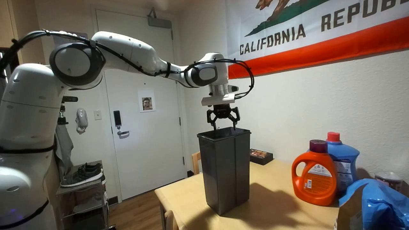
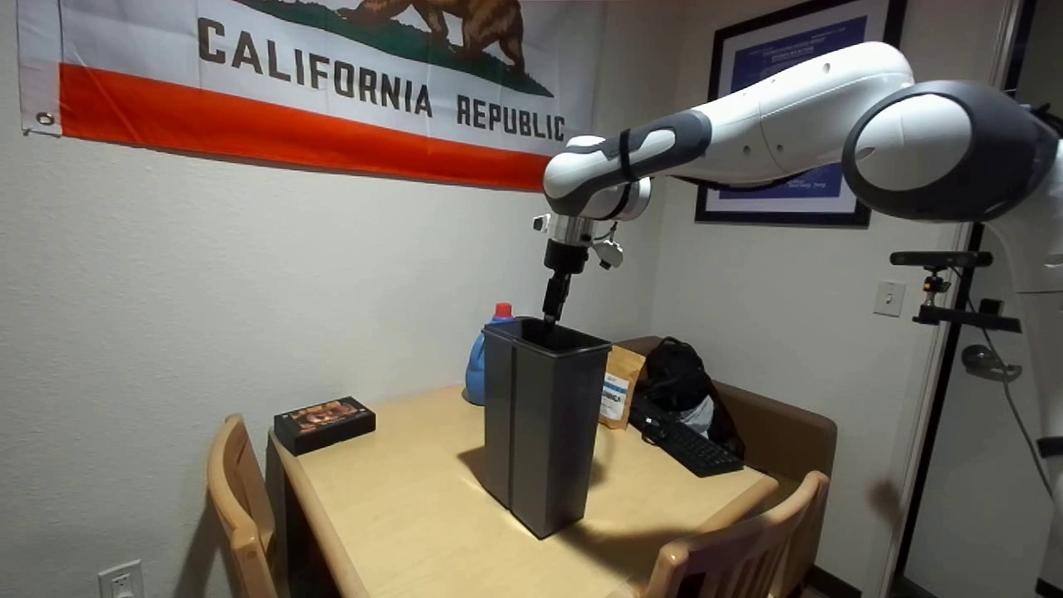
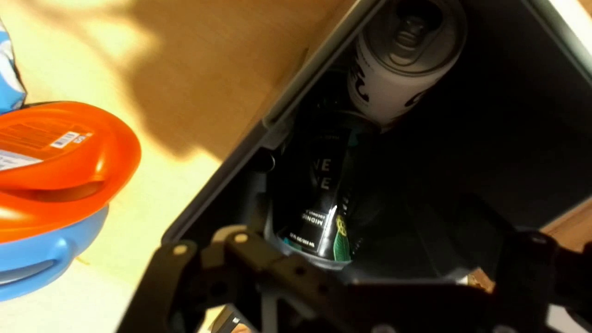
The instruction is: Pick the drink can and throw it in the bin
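The tall dark grey bin stands upright on the table in both exterior views (image 1: 223, 172) (image 2: 540, 432). My gripper points down over its opening in both exterior views (image 1: 224, 127) (image 2: 551, 319). The fingers are spread, with their tips about at rim level. In the wrist view, the bin's rim (image 3: 203, 206) runs diagonally. A white can (image 3: 393, 88) with a silver top and a black can (image 3: 317, 212) with a green leaf mark lie inside the bin, close together. The black can is below the spread gripper (image 3: 370, 217), not clasped. The bin's inside is dark, and both cans are hidden in the exterior views.
An orange detergent bottle (image 1: 314, 182) and a blue bottle (image 1: 346, 159) stand near the wall, by a blue bag (image 1: 383, 204). A black box (image 2: 324, 423), paper pouch (image 2: 616, 390) and keyboard (image 2: 689, 440) lie on the table (image 2: 399, 498). Chairs (image 2: 747, 531) stand at its edges.
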`<state>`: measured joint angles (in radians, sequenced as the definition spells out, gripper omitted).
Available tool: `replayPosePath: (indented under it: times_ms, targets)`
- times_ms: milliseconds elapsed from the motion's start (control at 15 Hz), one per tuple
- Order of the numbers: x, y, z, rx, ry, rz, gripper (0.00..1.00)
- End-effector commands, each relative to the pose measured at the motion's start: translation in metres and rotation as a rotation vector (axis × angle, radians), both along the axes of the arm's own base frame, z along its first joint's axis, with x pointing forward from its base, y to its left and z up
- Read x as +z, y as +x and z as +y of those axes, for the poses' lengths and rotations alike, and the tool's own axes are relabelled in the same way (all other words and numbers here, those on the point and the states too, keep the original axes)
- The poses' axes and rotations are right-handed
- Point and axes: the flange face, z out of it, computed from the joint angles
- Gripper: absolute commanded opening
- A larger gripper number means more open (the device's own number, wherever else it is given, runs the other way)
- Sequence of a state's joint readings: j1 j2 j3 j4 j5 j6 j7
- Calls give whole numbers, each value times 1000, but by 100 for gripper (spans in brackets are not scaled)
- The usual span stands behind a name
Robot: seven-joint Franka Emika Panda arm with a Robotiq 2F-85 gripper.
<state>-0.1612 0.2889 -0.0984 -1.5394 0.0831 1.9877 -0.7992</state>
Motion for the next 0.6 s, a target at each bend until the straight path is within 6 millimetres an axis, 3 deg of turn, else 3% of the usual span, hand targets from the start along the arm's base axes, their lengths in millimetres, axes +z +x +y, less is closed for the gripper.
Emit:
replayPosePath:
  times_ms: [0, 267, 533]
  targets:
    - [36, -25, 3, -5, -24, -69, 100]
    - [65, -56, 16, 5, -82, -128, 100]
    - [65, -94, 44, 41, -177, -131, 100]
